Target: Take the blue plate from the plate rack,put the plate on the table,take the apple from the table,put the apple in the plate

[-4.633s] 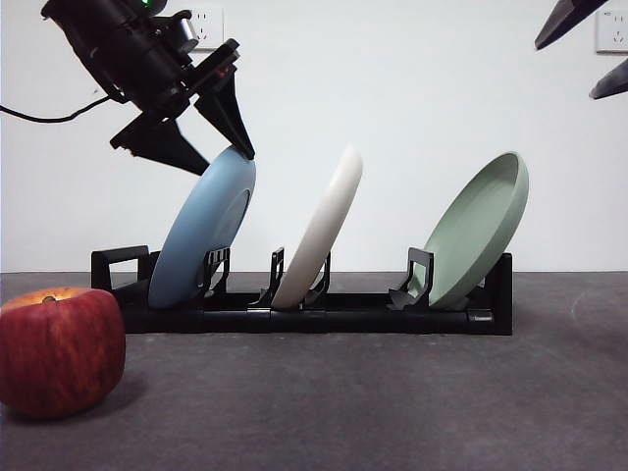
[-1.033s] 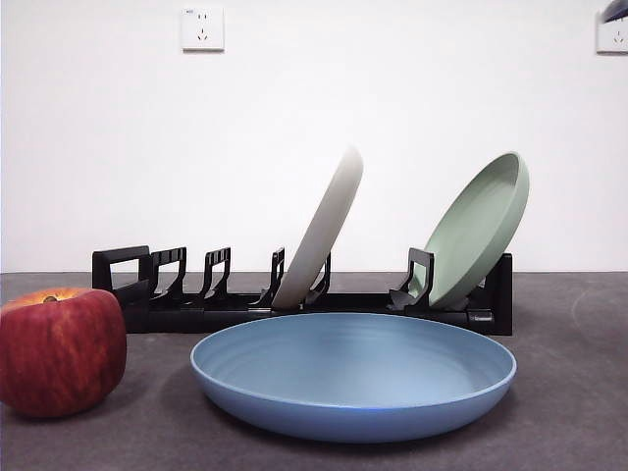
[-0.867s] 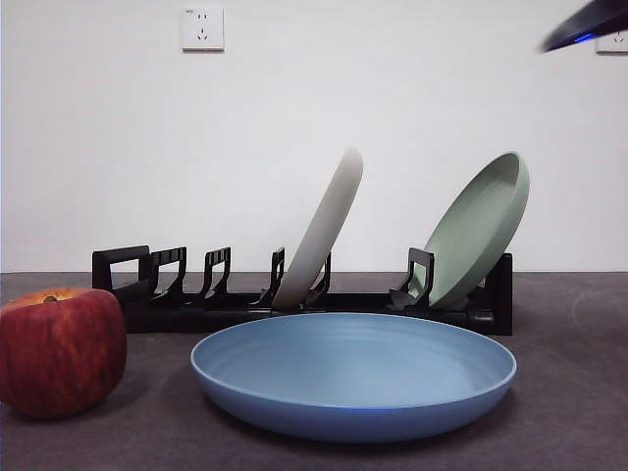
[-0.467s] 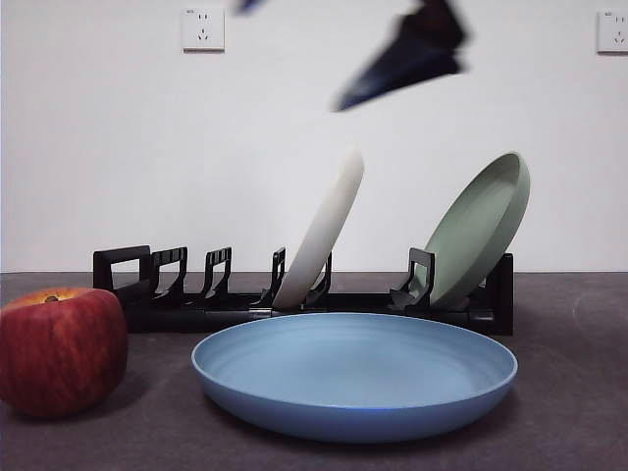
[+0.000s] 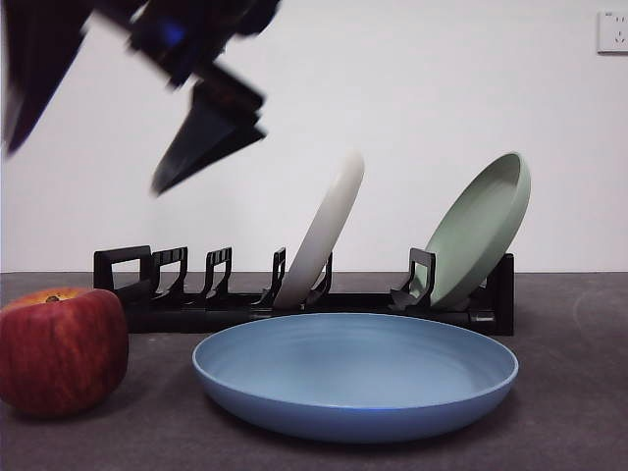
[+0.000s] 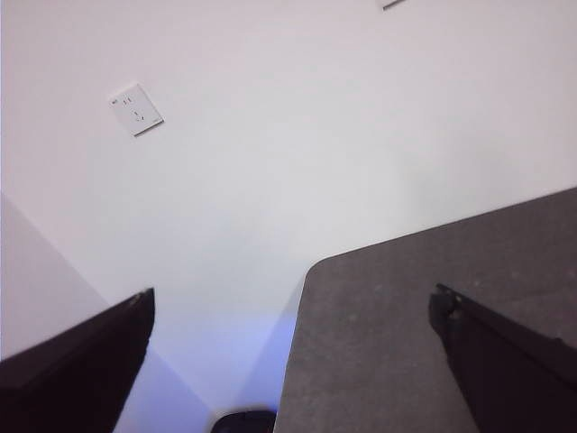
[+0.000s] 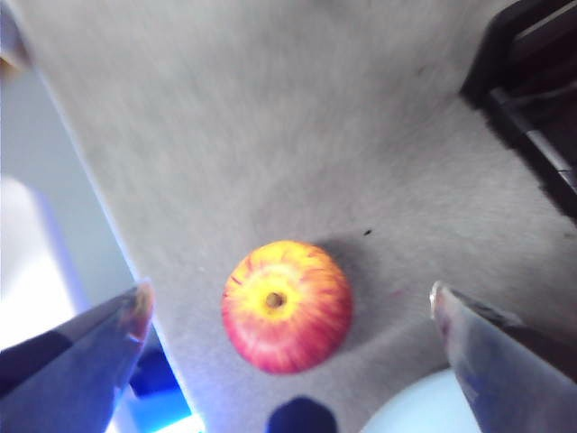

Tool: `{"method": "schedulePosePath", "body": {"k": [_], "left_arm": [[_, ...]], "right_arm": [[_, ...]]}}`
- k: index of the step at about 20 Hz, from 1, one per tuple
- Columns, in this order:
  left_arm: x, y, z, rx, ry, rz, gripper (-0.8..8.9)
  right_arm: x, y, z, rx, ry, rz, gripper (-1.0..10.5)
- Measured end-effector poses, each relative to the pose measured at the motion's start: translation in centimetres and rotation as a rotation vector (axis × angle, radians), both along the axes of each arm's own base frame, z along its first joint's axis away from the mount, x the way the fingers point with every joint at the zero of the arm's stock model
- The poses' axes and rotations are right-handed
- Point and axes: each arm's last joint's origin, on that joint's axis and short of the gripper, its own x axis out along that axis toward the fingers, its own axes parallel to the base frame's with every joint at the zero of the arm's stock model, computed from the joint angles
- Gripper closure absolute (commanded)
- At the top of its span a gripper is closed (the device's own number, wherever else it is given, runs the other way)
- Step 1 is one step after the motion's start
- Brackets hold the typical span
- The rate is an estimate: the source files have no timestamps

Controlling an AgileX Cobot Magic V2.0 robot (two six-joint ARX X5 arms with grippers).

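The blue plate [image 5: 355, 378] lies flat on the table [image 5: 574, 402] in front of the plate rack [image 5: 294, 309]. Left of it stands the red apple [image 5: 61, 348], upright and untouched. My right gripper [image 5: 83, 167] hangs open just above the apple, blurred by motion. In the right wrist view the apple [image 7: 287, 305] shows between that gripper's [image 7: 288, 298] spread jaws, stem up, with the rack's end [image 7: 532, 117] off to one side. My left gripper [image 6: 290, 298] is open and holds nothing, seeing only the wall and a table corner [image 6: 406, 343].
A cream-white plate [image 5: 324, 231] and a sage-green plate [image 5: 481, 231] lean in the rack's slots. The slots at the rack's left end hold nothing. The apple sits near the table's front edge. A wall socket [image 5: 612, 29] is at the top right.
The right arm has swept from the top right across the front view to the upper left, above the apple. The blue plate has moved from the rack to the table; apple and rack have not moved.
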Motion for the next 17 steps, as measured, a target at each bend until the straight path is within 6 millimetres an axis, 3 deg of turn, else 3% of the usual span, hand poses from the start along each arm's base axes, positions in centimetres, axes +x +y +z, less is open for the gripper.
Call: {"method": "schedulePosePath", "body": {"k": [3,11,13,15,17], "left_arm": [[0.1,-0.1,-0.1,0.015,0.01,0.0,2.61],[0.1,-0.2,-0.2,0.003,0.008,0.0,2.6],[0.1,-0.1,-0.2,0.011,0.014,-0.001,2.6],[0.1,-0.1,-0.3,0.012,0.017,0.001,2.61],[0.0,0.0,-0.5,0.021,0.027,0.003,2.61]], "right_arm": [[-0.3,1.5,-2.7,-0.066,0.025,0.04,3.1],[0.5,3.1,-8.7,-0.172,0.08,0.055,3.4],[0.4,3.3,-8.9,-0.173,0.077,0.062,6.0],[0.4,3.4,-8.8,-0.162,0.069,0.064,9.8],[0.3,3.4,-8.8,-0.164,0.067,0.067,9.6]]}}
